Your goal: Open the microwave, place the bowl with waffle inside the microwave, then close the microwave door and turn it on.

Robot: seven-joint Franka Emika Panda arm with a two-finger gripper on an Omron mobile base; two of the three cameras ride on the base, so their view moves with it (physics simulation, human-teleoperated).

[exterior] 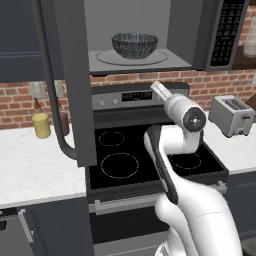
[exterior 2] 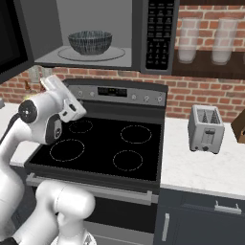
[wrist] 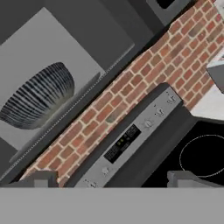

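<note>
Left base view: the microwave (exterior: 150,35) is seen mounted above the stove (exterior: 150,155), with its door (exterior: 70,75) swung wide open toward the left, the long curved bar handle (exterior: 52,95) standing at the door's outer edge. The bowl (exterior: 134,45) is set on the round glass turntable (exterior: 132,57) inside the light grey cavity; the waffle cannot be made out inside it from this angle. The button panel (exterior: 227,32) is found at the microwave's right side. The gripper (wrist: 113,179) is held below the cavity, in front of the stove's control strip (exterior: 137,96) and above the burners, touching nothing. In the hand view its two dark finger tips (wrist: 41,178) are seen spread far apart with nothing between them, so the pincer is released and empty. In that same view the bowl's streaked wall is seen tilted at upper left, and the brick wall (wrist: 144,83) runs diagonally between the microwave and the stove's knobs. A silver toaster (exterior: 231,116) is placed on the white counter (exterior: 30,165) right of the stove, and a yellow jar (exterior: 41,125) beside a maroon jar (exterior: 64,123) is placed on the counter to the left, partly behind the open door. In the right base view, two clear glass jars (exterior 2: 186,40) are seen on a shelf right of the microwave.
</note>
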